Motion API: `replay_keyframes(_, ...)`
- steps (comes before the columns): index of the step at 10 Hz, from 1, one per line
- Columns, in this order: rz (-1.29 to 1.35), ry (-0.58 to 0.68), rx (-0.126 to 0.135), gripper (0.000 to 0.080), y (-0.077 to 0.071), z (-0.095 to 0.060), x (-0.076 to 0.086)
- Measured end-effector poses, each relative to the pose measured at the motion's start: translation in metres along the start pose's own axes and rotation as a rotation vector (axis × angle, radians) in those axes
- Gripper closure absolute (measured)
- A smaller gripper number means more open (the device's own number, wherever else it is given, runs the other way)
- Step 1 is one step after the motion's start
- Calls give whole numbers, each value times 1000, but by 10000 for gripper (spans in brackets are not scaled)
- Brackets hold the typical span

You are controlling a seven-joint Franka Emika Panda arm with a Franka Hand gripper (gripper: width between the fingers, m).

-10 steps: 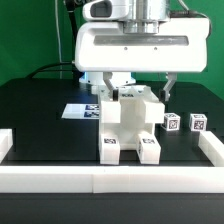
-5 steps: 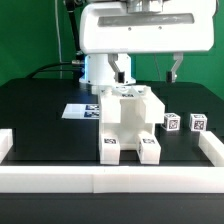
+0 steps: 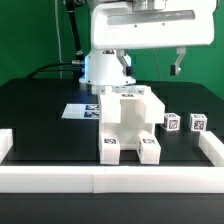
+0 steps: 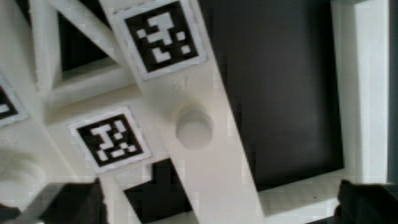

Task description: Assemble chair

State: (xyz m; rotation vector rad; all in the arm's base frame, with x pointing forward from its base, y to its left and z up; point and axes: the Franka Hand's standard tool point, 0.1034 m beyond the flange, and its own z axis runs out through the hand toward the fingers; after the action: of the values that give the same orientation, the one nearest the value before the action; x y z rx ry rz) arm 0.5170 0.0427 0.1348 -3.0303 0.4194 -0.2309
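Note:
The chair [image 3: 130, 120] stands partly built near the front wall, a white blocky body on two tagged legs [image 3: 112, 150]. Two small loose tagged parts [image 3: 172, 122] [image 3: 198, 124] lie to the exterior view's right of it. My gripper [image 3: 151, 65] hangs just above the chair, open and empty, with one of its fingers [image 3: 178, 62] out over the right side. In the wrist view, the chair's white bars [image 4: 187, 130] with two tags [image 4: 160, 38] [image 4: 111, 140] lie just below the open gripper [image 4: 222, 205]. Its dark fingertips [image 4: 80, 200] touch nothing.
A long white border wall [image 3: 110, 180] runs along the front, with side pieces at the left [image 3: 5, 143] and right [image 3: 212, 150]. The marker board [image 3: 80, 110] lies flat behind the chair on the black table.
The gripper has risen away from the chair's top and drifted toward the exterior view's right, staying open. The chair and loose parts have not moved.

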Motion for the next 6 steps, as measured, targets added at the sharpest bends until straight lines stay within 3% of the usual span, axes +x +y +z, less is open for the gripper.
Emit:
replay_keyframes(2, 5, 2, 0, 150, -1, 1, -1)
replay_keyframes(3, 43, 22, 2, 150, -4, 6, -12)
replay_keyframes(4, 79, 10, 1, 150, -12, 12, -31)
replay_keyframes(6, 116, -8, 4, 150, -38, 17, -51)
